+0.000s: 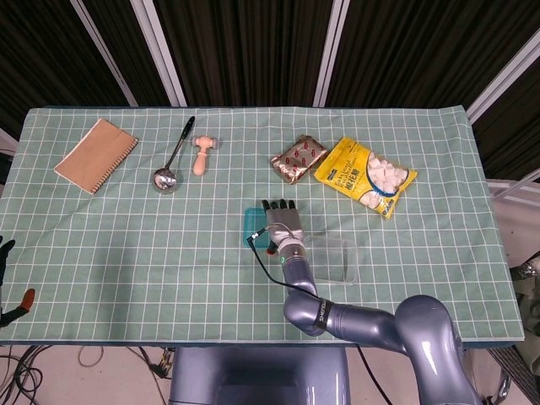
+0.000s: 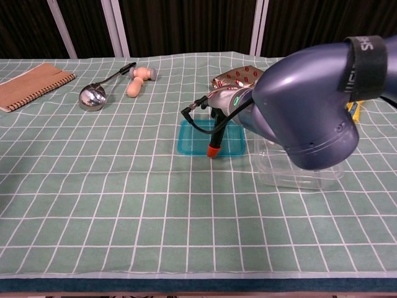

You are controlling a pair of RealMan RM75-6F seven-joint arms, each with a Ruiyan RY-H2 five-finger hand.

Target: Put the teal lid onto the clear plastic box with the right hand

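The big purple right arm (image 2: 304,105) blocks much of the chest view, so the right hand (image 1: 283,221) shows best from the head view. There it lies flat over the teal lid (image 1: 256,227), with its fingers side by side and stretched out toward the red foil packet (image 1: 298,159). I cannot tell if the fingers press on the lid or just hang over it (the hand covers most of the lid). An orange fingertip (image 2: 213,151) points down at the near edge of the lid. The lid lies flat on the green checked cloth (image 1: 126,245), just left of the clear plastic box (image 1: 336,260), not on it. The box looks see-through with nothing seen inside, and the arm hides part of it. The left hand (image 1: 4,253) is cut off at the far left edge, but a black finger and one with an orange tip still show.
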